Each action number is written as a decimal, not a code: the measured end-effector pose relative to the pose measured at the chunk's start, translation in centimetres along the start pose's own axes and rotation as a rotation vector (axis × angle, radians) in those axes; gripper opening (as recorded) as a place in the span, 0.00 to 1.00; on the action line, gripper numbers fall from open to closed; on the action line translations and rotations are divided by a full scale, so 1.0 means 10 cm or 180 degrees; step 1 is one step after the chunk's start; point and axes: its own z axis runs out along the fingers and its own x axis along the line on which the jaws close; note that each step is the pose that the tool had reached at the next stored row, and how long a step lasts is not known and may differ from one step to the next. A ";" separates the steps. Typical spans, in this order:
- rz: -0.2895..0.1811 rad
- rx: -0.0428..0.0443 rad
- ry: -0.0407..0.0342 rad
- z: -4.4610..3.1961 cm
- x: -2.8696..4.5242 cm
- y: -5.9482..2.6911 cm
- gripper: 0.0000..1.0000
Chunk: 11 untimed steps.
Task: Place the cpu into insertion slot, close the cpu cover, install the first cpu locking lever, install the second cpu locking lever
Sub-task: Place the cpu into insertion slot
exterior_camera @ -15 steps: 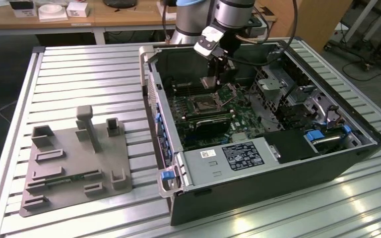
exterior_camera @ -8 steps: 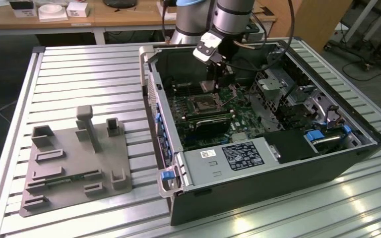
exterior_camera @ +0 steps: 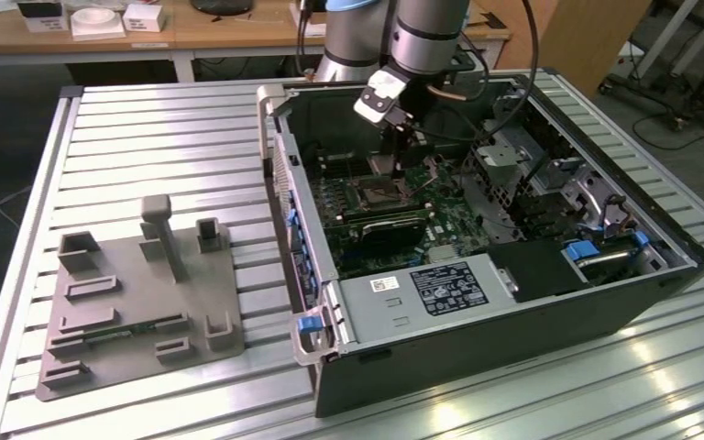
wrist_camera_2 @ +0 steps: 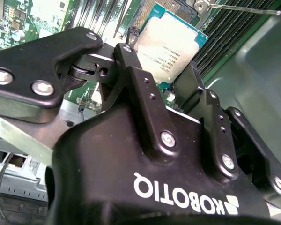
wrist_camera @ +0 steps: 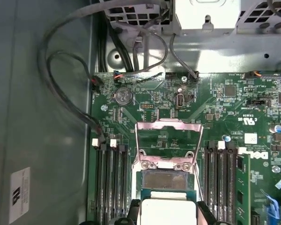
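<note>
The cpu [wrist_camera_2: 171, 44] between the hand's [wrist_camera_2: 160, 61] fingers (gripped), beside the insertion slot [wrist_camera: 166, 180]

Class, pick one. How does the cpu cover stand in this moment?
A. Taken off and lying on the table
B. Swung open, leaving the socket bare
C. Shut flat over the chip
B: in the first wrist view the cpu cover is swung back from the insertion slot, whose contact centre lies bare; the gripper holds the cpu.

White lettering [wrist_camera_2: 182, 199] marks the gripper [wrist_camera_2: 158, 58], fine print [wrist_camera_2: 170, 50] the cpu [wrist_camera_2: 178, 30], a dark label [exterior_camera: 447, 287] the metal box [exterior_camera: 377, 319].
</note>
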 end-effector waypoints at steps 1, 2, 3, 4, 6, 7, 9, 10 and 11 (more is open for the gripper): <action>0.0016 0.0000 0.0000 0.017 0.001 0.000 0.54; 0.0026 0.0000 0.0000 0.035 0.002 0.000 0.54; 0.0028 0.0000 0.0000 0.048 0.003 0.000 0.54; 0.0028 0.0000 0.0000 0.053 0.003 0.000 0.54; 0.0028 0.0001 -0.0001 0.053 0.002 0.000 0.54; 0.0028 0.0001 -0.0001 0.054 0.002 0.000 0.54; 0.0028 0.0000 0.0000 0.067 0.002 0.000 0.54; 0.0028 0.0000 0.0000 0.077 0.002 0.000 0.54; 0.0028 0.0000 0.0000 0.077 0.002 0.000 0.54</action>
